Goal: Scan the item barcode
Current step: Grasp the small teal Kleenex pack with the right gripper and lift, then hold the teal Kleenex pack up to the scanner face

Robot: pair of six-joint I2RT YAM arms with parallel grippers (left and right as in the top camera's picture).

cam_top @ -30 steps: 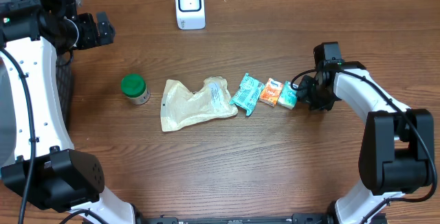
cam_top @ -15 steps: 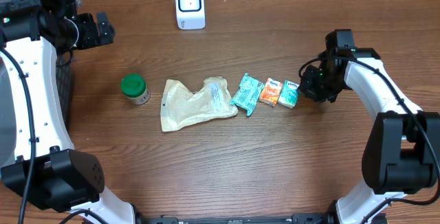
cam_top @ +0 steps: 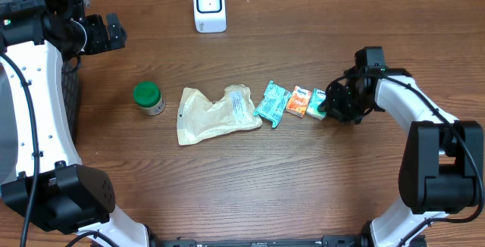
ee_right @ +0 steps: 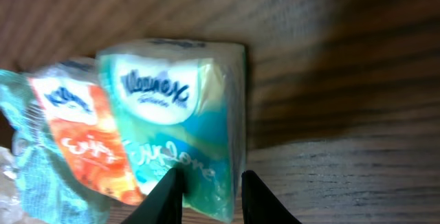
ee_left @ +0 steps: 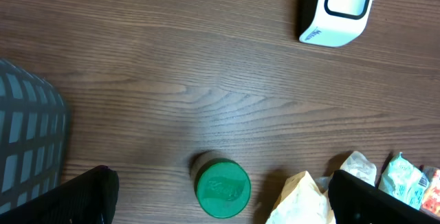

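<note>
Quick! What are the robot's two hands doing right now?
Left gripper: open, holding nothing.
Right gripper: nearly shut astride the teal tissue pack edge; whether it grips, cannot tell.

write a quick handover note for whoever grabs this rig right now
Left gripper: open, empty, at the table's far left, away from the items.
Right gripper: jaws narrow, straddling one edge of the teal tissue pack; a firm grip is not confirmed.
Things: the pack lies on the table at the right end of the row, beside the orange pack. The scanner stands at the far edge.
Done: nothing lifted or scanned.
Left: secure the pack, lift it, show its barcode to the scanner.
</note>
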